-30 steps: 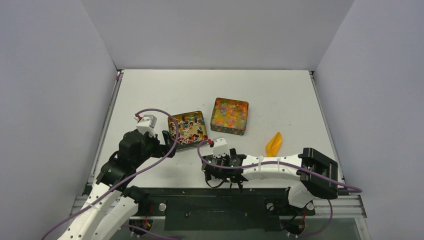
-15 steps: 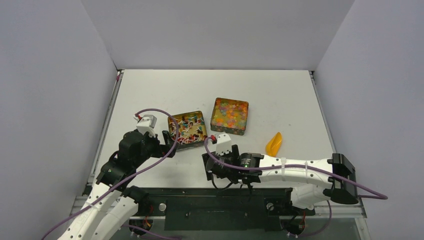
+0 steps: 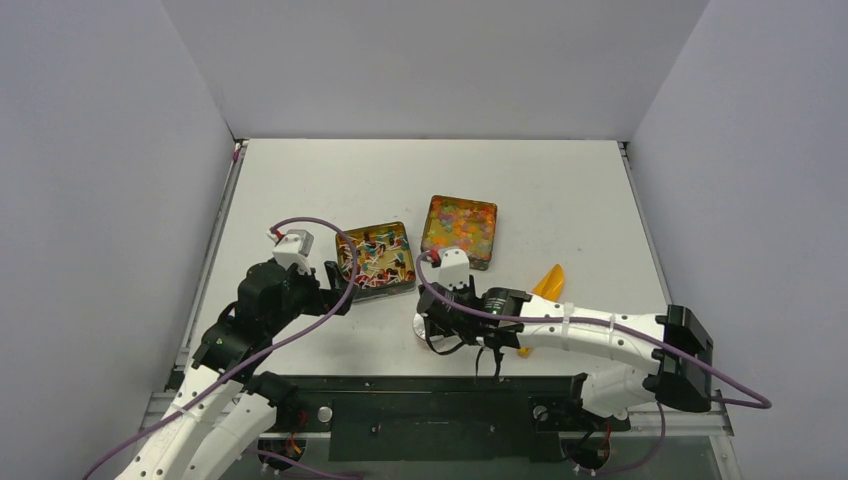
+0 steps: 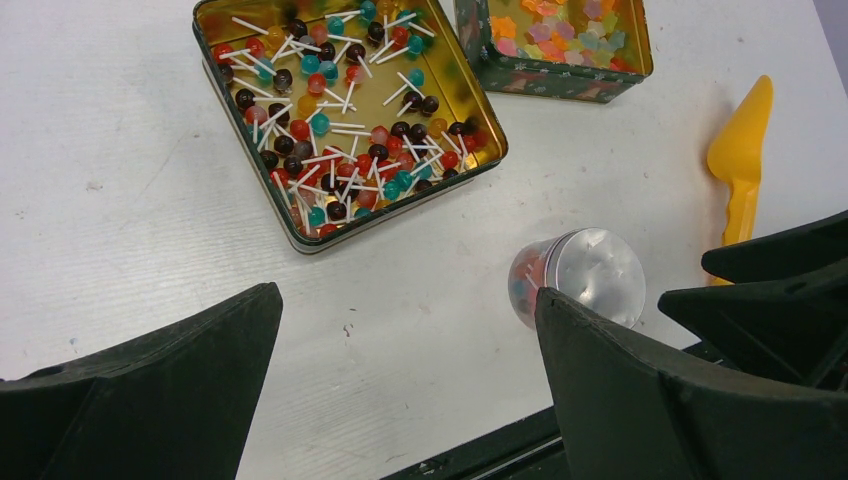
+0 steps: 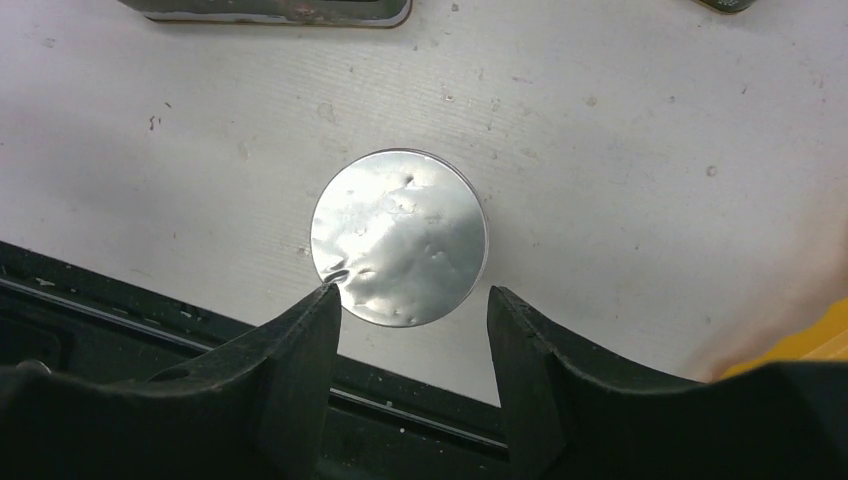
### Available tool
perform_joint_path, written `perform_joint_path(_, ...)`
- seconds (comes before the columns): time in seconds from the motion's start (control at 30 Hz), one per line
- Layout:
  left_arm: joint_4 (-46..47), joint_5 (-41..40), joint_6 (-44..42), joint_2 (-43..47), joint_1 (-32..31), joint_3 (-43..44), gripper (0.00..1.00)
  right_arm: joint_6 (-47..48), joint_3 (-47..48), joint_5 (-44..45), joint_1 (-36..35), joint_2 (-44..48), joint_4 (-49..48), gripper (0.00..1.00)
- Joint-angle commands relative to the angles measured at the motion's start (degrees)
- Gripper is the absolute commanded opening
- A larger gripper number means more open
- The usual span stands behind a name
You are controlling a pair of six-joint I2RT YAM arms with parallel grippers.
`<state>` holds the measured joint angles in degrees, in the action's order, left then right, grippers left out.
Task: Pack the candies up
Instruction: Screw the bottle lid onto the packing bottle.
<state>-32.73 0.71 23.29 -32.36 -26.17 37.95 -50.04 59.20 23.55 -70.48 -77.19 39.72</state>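
Note:
The candies lie in two tins: stick sweets in red, blue and dark in the gold tin (image 3: 376, 258) (image 4: 340, 110), and small coloured beads in the square tin (image 3: 460, 231) (image 4: 555, 40). A clear cup with a silver foil lid (image 4: 585, 275) (image 5: 400, 237) stands near the table's front edge, with a few sweets showing through its side. My right gripper (image 3: 438, 328) (image 5: 412, 295) hovers over the cup's near rim, jaws partly apart and holding nothing. My left gripper (image 4: 407, 295) (image 3: 335, 283) stands wide open by the gold tin's left side, empty.
A yellow scoop (image 3: 548, 279) (image 4: 738, 150) lies right of the cup, partly under my right arm. The black rail (image 5: 100, 310) of the table's near edge runs just below the cup. Grey walls close in the table on three sides.
My right arm has swung away from the front edge toward the tins, covering part of the scoop, and its jaws have narrowed. The left arm has not moved.

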Motion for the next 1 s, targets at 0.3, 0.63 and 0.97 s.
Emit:
perform_joint_path(0.3, 2.88, -0.25, -0.08, 0.27, -0.08, 0.54, 0.96, 1.89, 2.08, -3.89, 1.48, -6.72, -5.18, 0.5)
perform_joint_path(0.63, 2.98, -0.26, -0.09, 0.52, -0.1, 0.52, 0.96, -1.58, -5.3, -7.55, 1.14, -12.22, -12.42, 0.46)
perform_joint_path(0.97, 3.25, 0.21, -0.17, 0.37, -0.11, 0.52, 0.96, -1.38, -5.33, -5.05, 0.53, -9.59, -10.01, 0.45)
